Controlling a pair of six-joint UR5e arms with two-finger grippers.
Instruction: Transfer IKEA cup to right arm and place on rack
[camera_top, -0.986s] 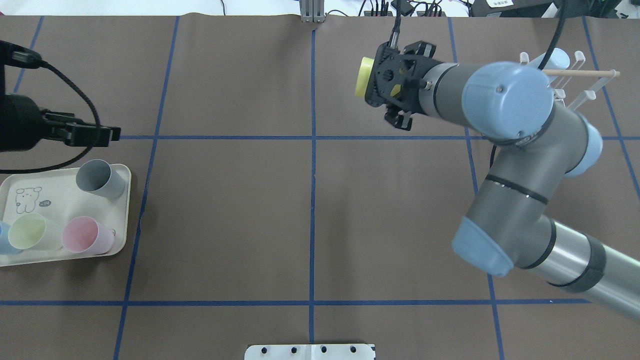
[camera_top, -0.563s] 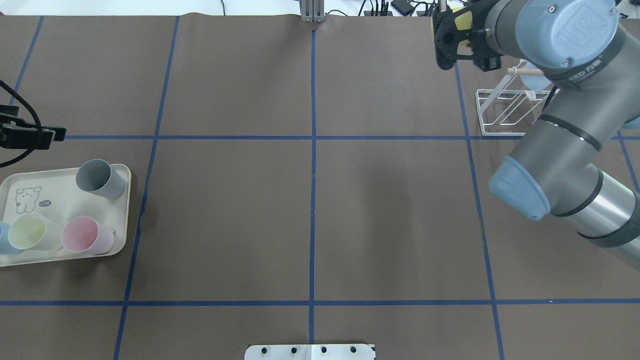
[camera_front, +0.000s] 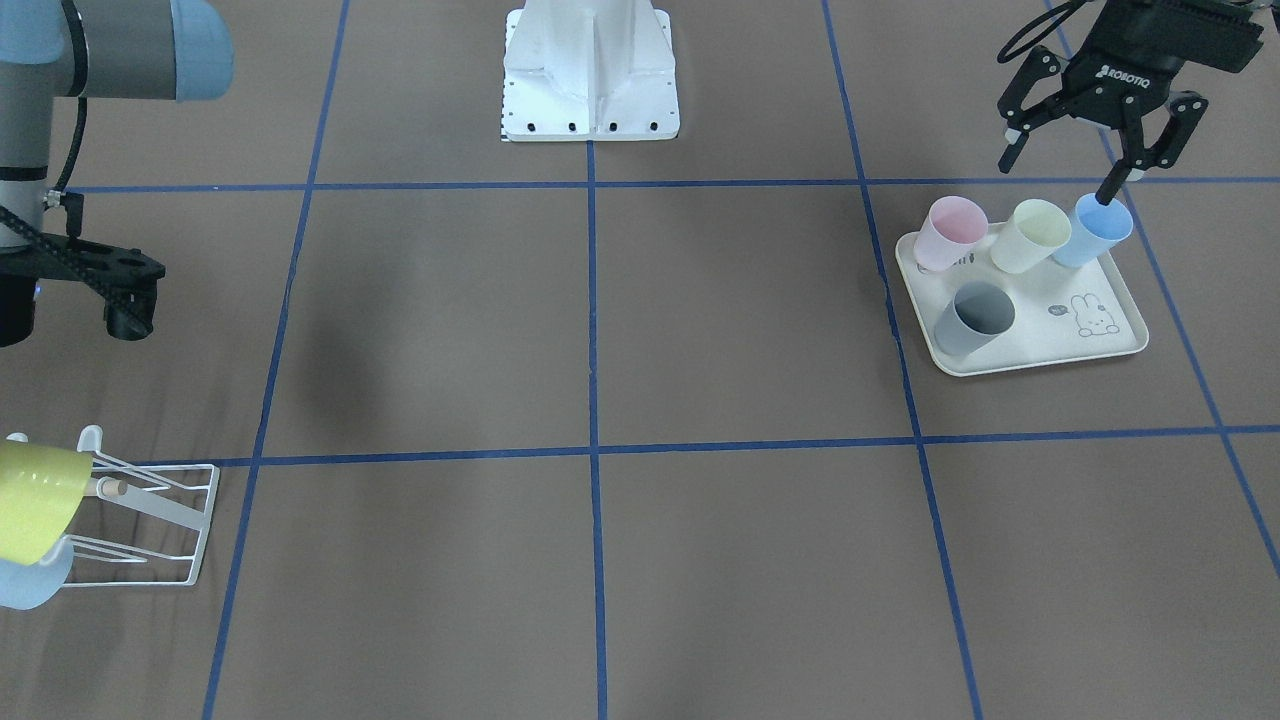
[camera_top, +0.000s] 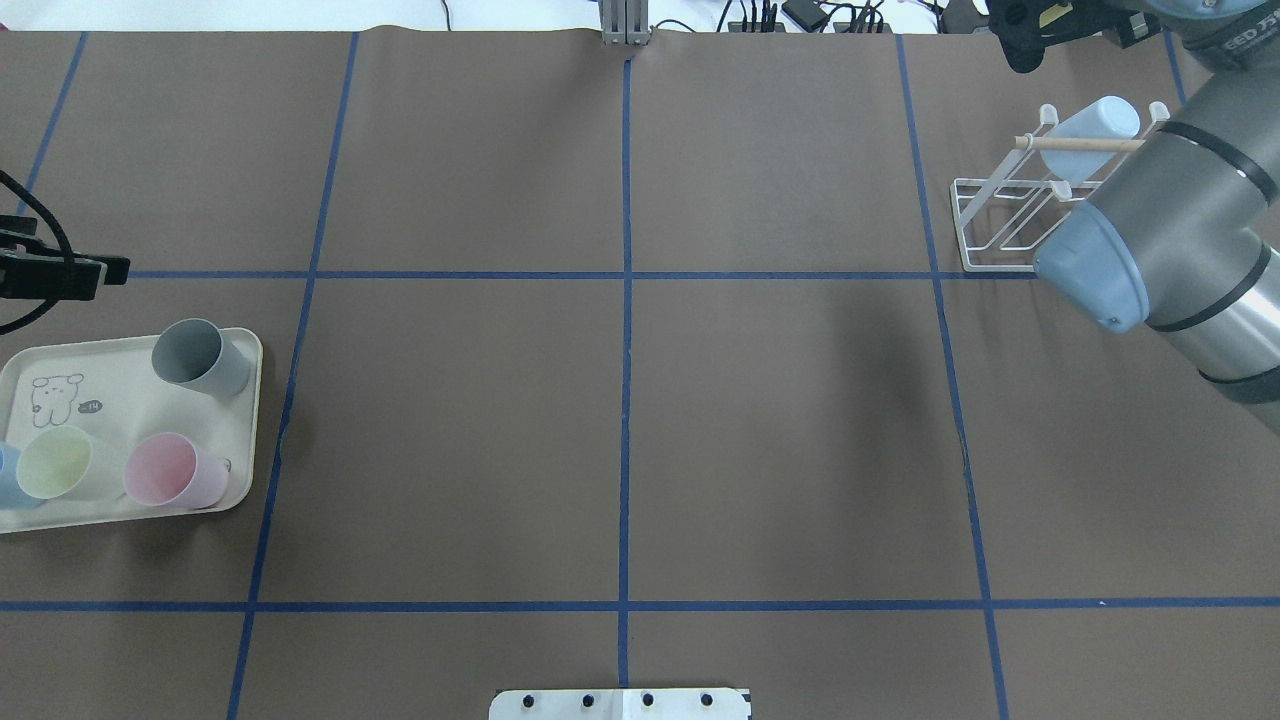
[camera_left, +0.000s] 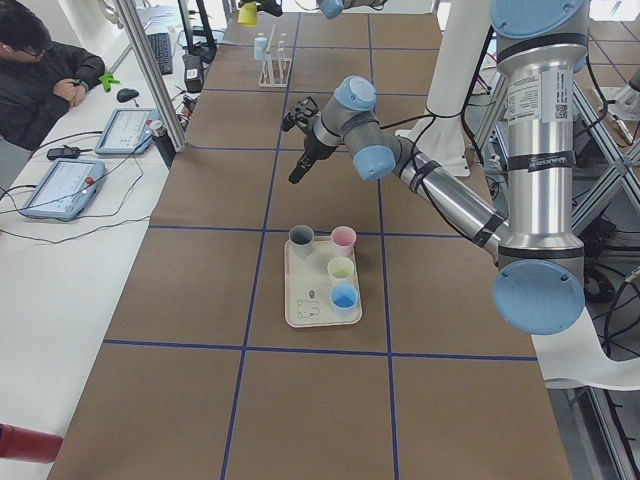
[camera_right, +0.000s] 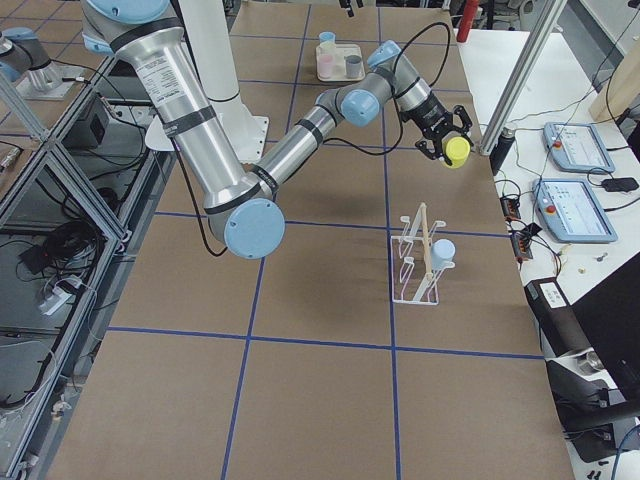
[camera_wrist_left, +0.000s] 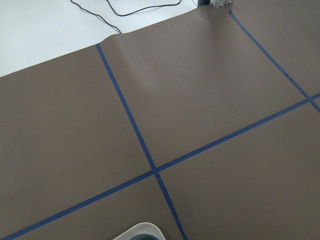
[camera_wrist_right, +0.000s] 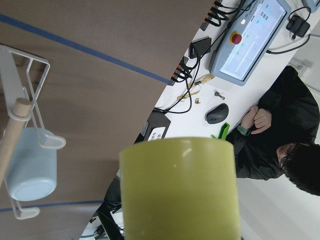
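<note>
Over the last few seconds the right arm (camera_top: 1170, 230) has swung the yellow cup (camera_right: 458, 151) from mid-worktop out to the far right corner, past the rack (camera_top: 985, 225). The left pincer (camera_front: 1065, 165) has pulled back to the left end, by the tray (camera_top: 110, 390).

My read is that the handover is done and you're in the placing leg. The cup isn't on the rack yet. It's in the air, well apart from it on the far side.

The right pincer (camera_right: 447, 145) is clamped on the yellow cup. The left pincer is spread wide and holds nothing.

View differences:
- Overhead nearly loses the cup. You get only a sliver of yellow at the top edge, and the arm covers part of the rack.
- The right side view is your best check. It shows the grip, the cup's height above the worktop (camera_right: 300, 300) and the gap to the rack.
- The right wrist view has the cup filling the lower frame. The rack is at its left, with a light-blue cup (camera_wrist_right: 30, 160) already hung below the wooden rod (camera_wrist_right: 15, 125). Use it to pick a free prong.
- The front and left side views show the left jaws spread. Overhead has them edge-on at the frame edge.
- The left wrist view gives only worktop and the grey cup (camera_wrist_left: 140, 232) rim. It's no use for this step.
</note>
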